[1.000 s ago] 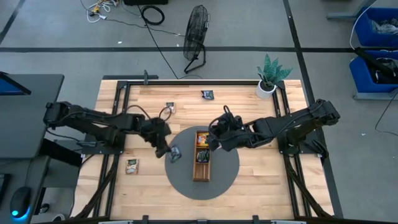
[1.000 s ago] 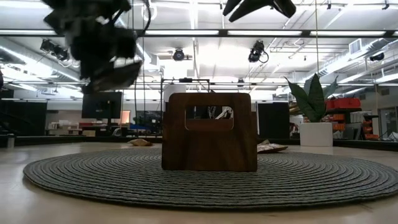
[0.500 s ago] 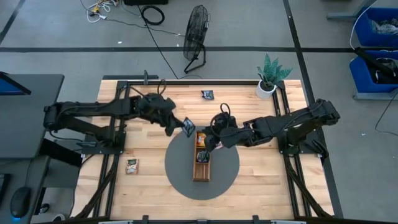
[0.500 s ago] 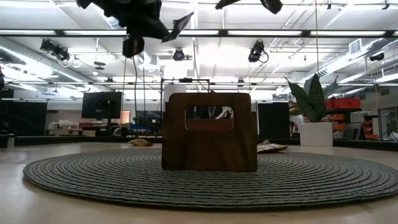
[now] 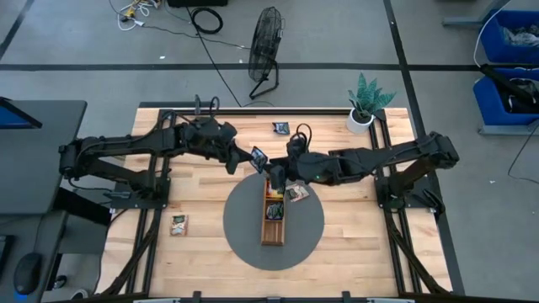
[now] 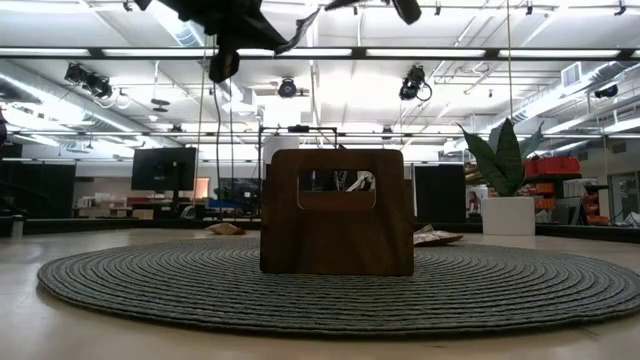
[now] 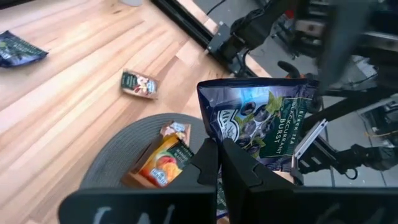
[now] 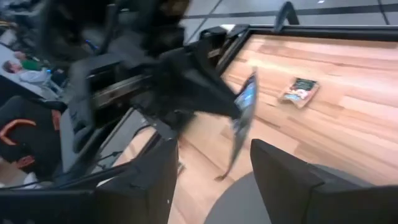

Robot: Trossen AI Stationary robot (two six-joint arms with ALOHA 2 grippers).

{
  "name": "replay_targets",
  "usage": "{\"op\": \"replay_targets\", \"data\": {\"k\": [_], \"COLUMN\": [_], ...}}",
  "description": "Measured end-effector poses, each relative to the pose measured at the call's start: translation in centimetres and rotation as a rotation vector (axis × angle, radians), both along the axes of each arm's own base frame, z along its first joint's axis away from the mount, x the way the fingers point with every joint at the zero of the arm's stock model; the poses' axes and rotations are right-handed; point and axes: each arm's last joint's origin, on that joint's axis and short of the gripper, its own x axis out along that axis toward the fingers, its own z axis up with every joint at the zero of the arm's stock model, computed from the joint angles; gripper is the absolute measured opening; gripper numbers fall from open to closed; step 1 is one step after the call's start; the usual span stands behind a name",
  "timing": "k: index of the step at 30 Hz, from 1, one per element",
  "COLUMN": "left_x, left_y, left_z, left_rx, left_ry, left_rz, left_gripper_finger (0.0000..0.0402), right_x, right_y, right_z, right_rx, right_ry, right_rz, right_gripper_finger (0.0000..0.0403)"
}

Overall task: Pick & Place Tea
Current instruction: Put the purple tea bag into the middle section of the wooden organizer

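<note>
High above the table's middle, my left gripper [image 5: 249,158] is shut on a dark blue tea sachet [image 7: 261,121], just beyond the far end of the wooden tray [image 5: 272,229]. The tray stands on a round grey mat [image 5: 244,244] and holds orange sachets [image 7: 163,167]. My right gripper [image 5: 274,172] hovers open close to the held sachet. In the right wrist view that sachet [image 8: 244,115] shows edge-on ahead of the gap between the fingers. Another sachet [image 5: 296,193] lies flat on the mat, right of the tray. My left gripper pinches the sachet's lower edge [image 7: 219,138] between its two fingers. The fingers come from the table's left, slanting slightly down. The sachet stands up beyond the fingertips with its printed face toward the wrist camera, lifted clear of the table.
Loose sachets lie on the wood: a dark one [image 5: 280,128] at the far side, a pale one [image 5: 230,145] far left, and one [image 5: 178,223] near left. A potted plant [image 5: 364,105] stands at the far right corner.
My left gripper has risen from the mat's left edge with the blue sachet. It has swung toward the far side and the right, to a spot above the tray's far end. My right gripper has shifted toward the far side and the held sachet, uncovering a sachet on the mat.
</note>
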Motion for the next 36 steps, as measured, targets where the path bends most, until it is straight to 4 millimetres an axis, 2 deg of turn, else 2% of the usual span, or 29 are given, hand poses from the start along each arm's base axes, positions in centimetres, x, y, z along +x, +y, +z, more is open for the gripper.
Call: {"op": "replay_targets", "data": {"k": [8,14,18,23,29,36], "left_x": [0.3,0.4,0.4,0.4,0.4,0.3], "left_y": [0.0,0.0,0.0,0.0,0.0,0.0], "left_z": [0.8,1.0,1.0,1.0,1.0,0.8], "left_rx": [-0.013,-0.023,-0.024,-0.025,0.016,0.167], "left_ry": [-0.086,-0.103,-0.112,-0.112,-0.104,-0.082], "left_rz": [0.005,0.007,0.000,-0.001,-0.018,-0.087], "left_gripper_finger": [0.0004,0.0004,0.0004,0.0013,0.0013,0.0060], "right_x": [0.3,0.3,0.3,0.3,0.4,-1.0], "right_y": [-1.1,-1.5,-1.9,-2.1,-2.2,-2.1], "right_z": [-0.2,-0.4,-0.4,-0.4,-0.4,0.1], "right_rx": [0.012,0.001,0.000,-0.031,-0.009,0.112], "right_ry": [0.018,0.034,0.036,0.048,0.049,0.079], "right_rz": [0.013,-0.008,-0.004,0.006,0.030,0.085], "right_gripper_finger": [0.0199,0.0171,0.0117,0.0015,0.0006,0.0003]}}
